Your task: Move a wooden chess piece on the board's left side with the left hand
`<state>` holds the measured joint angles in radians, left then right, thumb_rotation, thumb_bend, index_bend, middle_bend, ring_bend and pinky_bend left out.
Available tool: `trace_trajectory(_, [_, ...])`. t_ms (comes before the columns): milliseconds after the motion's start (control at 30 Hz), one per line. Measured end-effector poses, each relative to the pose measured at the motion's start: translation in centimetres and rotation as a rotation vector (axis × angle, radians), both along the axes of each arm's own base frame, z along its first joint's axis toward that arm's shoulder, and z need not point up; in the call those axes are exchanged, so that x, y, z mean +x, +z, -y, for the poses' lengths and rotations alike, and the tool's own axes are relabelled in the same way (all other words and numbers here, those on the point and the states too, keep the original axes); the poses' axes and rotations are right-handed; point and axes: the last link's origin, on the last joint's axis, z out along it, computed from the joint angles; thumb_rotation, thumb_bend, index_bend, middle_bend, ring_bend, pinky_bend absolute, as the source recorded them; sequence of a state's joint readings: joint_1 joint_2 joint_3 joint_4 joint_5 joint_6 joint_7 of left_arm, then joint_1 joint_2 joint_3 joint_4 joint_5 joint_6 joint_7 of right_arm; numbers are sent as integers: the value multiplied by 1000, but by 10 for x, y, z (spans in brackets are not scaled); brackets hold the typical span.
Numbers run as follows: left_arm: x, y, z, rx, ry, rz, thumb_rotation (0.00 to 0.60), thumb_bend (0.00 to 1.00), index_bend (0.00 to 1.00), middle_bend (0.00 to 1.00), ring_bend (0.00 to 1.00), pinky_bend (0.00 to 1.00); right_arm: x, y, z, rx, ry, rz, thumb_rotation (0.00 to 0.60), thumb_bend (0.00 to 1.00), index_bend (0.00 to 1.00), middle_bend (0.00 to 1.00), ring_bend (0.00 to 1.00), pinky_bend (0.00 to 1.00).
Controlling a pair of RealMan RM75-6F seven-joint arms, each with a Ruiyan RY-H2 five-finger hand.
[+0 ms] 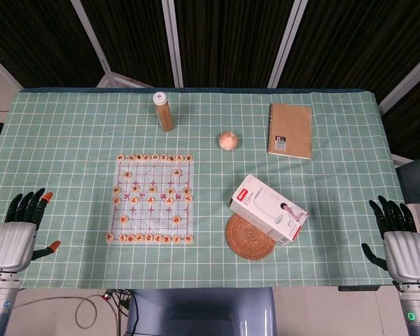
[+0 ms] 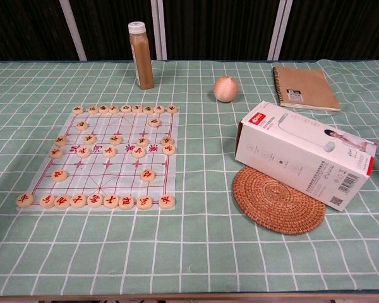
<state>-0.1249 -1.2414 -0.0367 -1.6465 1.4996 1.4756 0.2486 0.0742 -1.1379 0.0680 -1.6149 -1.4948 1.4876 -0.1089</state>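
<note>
Stillness at the counter (image 1: 70,126) right now: nothing is being touched yet. The left robot hand (image 1: 17,234) is resting at the near left edge, fingers spread apart and holding nothing, well apart from the board (image 1: 154,199). The right robot hand (image 1: 402,241) is sitting at the near right edge, equally empty with its fingers apart. Neither is showing in the chest view.

The board is lying left of centre, wooden pieces lined along its near and far rows and scattered between. On its left side a piece (image 2: 59,175) is standing alone with clear room round it, and to my eye that is looking like the easiest candidate.

So we are at the very opening step, I'd say: the reach has not begun. The next move is calling for the left arm to travel forward and inward over the board's left columns, then come down with a fine pinch on one disc without nudging its neighbours. Those flat discs are looking awkward to lift.

Bottle (image 1: 164,112), ball (image 1: 228,141), notebook (image 1: 290,131), box (image 1: 269,209) and coaster (image 1: 248,238) are sitting away from that path.
</note>
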Motion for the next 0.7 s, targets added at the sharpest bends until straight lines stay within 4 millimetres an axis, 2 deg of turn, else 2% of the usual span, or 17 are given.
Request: trace_trajectory(700, [-1, -3, -3, -14, 15, -9, 600, 36, 0, 0, 0, 0, -2, 0, 1, 1, -23, 15, 600, 344, 0, 0, 0, 0])
